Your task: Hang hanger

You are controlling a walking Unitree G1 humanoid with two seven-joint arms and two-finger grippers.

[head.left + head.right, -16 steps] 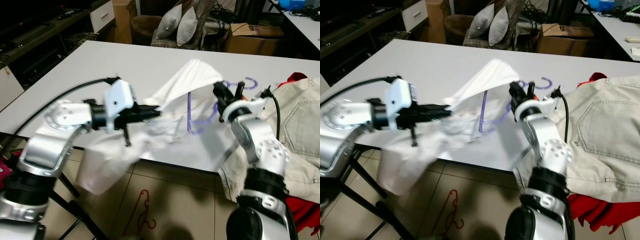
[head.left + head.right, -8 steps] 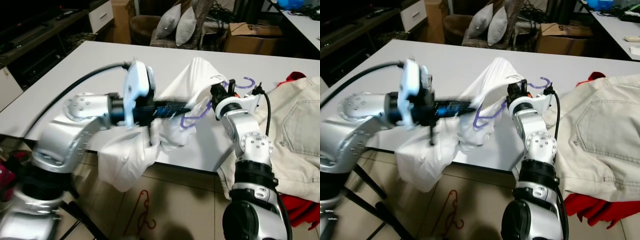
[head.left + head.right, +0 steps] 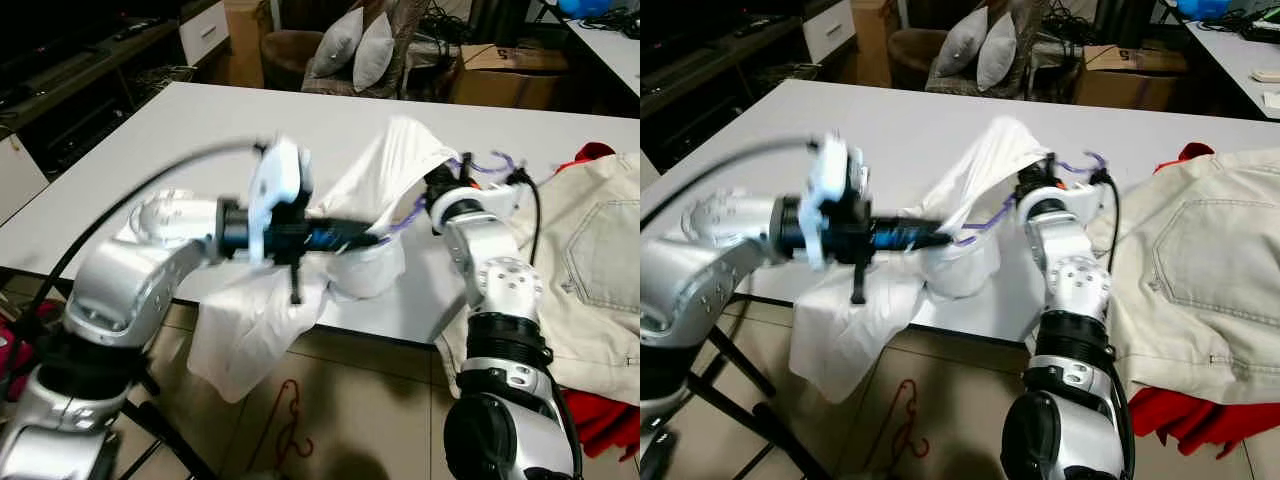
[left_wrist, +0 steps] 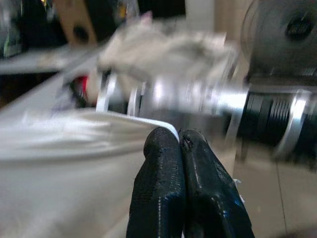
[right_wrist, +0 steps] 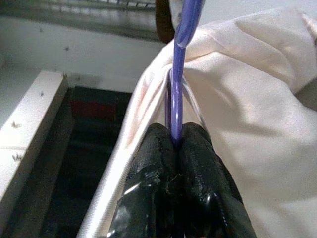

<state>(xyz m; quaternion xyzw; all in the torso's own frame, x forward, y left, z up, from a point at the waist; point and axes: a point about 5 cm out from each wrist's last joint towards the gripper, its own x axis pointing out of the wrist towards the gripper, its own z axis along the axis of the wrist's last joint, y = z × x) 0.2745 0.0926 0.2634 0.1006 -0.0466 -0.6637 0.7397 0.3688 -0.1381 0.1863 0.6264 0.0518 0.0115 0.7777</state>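
Note:
A purple hanger (image 5: 182, 29) is pinched in my right gripper (image 5: 176, 136), which is shut on it above the white table's (image 3: 200, 130) near edge. Its hook (image 3: 483, 162) sticks out by my right wrist. A white garment (image 3: 390, 165) drapes over most of the hanger and hangs down off the table edge. My left gripper (image 4: 179, 136) reaches in from the left, shut on a fold of that garment (image 4: 64, 144); its fingertips (image 3: 368, 238) sit just left of the right gripper (image 3: 438, 188).
Beige trousers (image 3: 600, 250) lie on the table's right end, with red cloth (image 3: 605, 420) below them. A red hanger (image 3: 290, 410) lies on the tiled floor under the table edge. Grey pillows (image 3: 355, 40) and a cardboard box (image 3: 500, 75) sit beyond the table.
My left arm has swung right with the garment, closing on the right gripper. The cloth now covers most of the purple hanger, which earlier lay largely exposed.

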